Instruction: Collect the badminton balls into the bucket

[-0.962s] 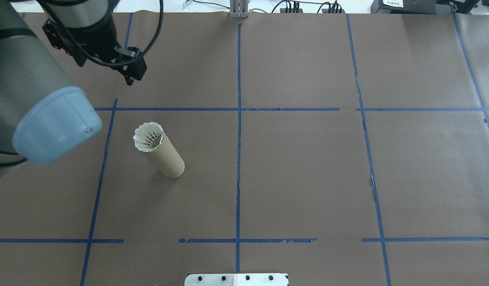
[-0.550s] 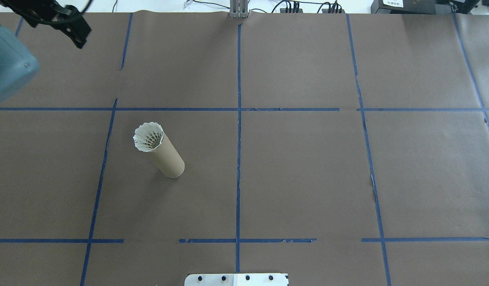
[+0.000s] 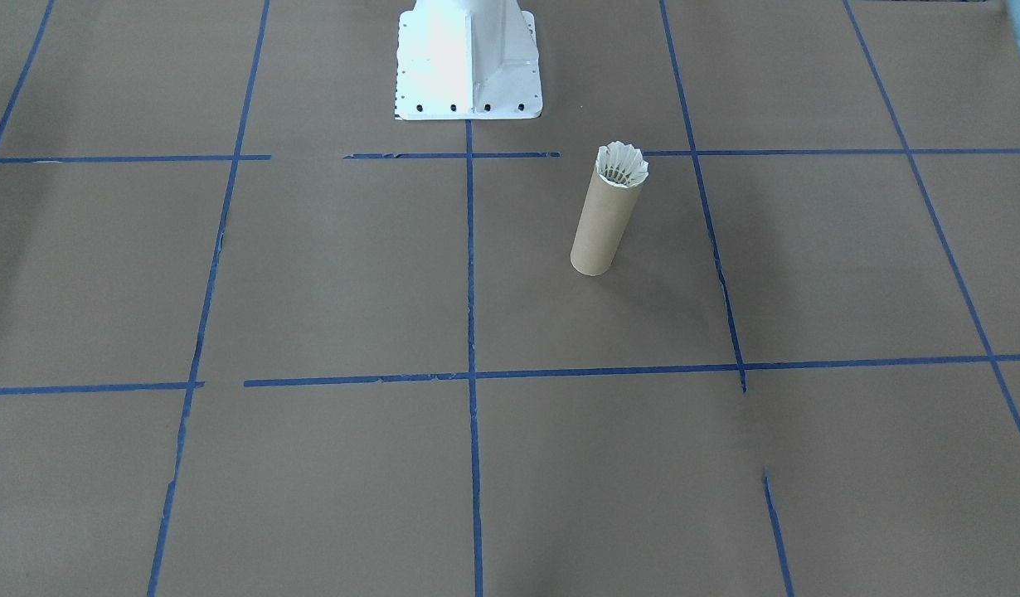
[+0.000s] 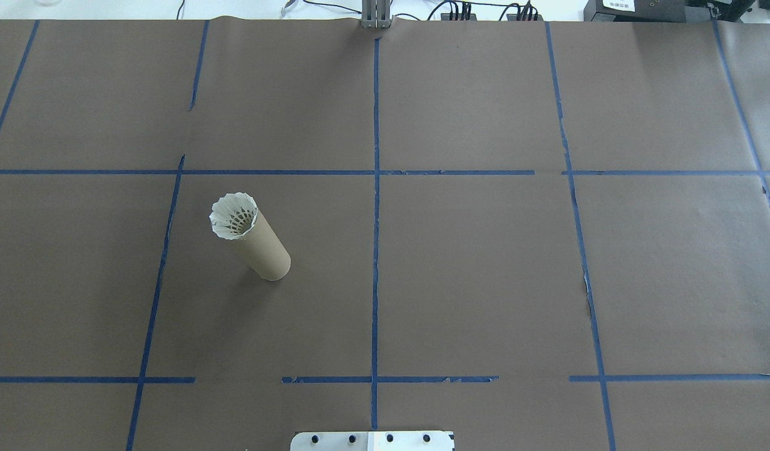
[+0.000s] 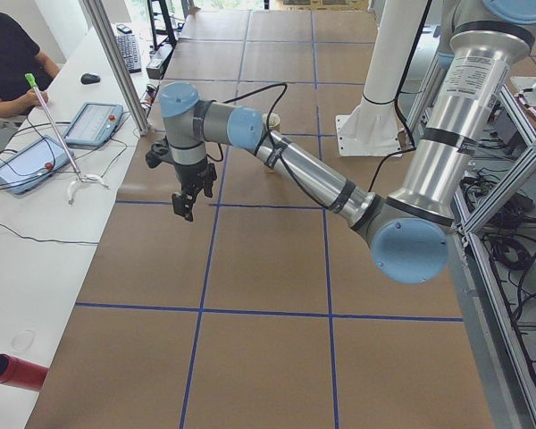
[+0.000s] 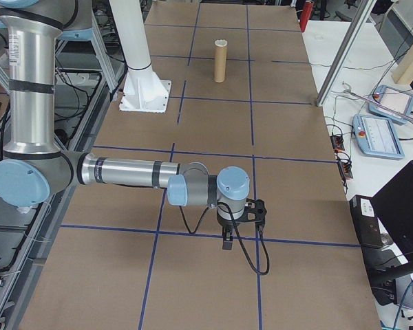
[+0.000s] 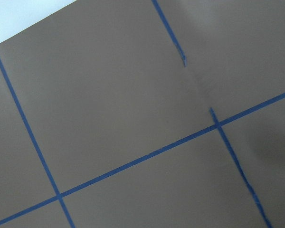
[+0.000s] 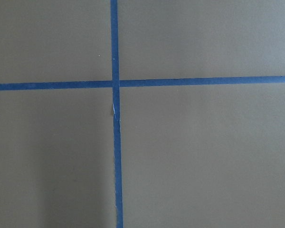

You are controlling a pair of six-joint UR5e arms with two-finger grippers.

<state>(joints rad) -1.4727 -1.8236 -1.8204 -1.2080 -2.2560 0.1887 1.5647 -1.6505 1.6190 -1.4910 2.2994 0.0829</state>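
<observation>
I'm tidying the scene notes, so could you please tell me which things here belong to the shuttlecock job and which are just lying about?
Part of the job:
shuttlecock, feathers showing at the tube's open top
cardboard tube, standing upright on the table

Just lying about:
white bolted base
tablets on the side bench
red cylinder at the bench's near end
</observation>
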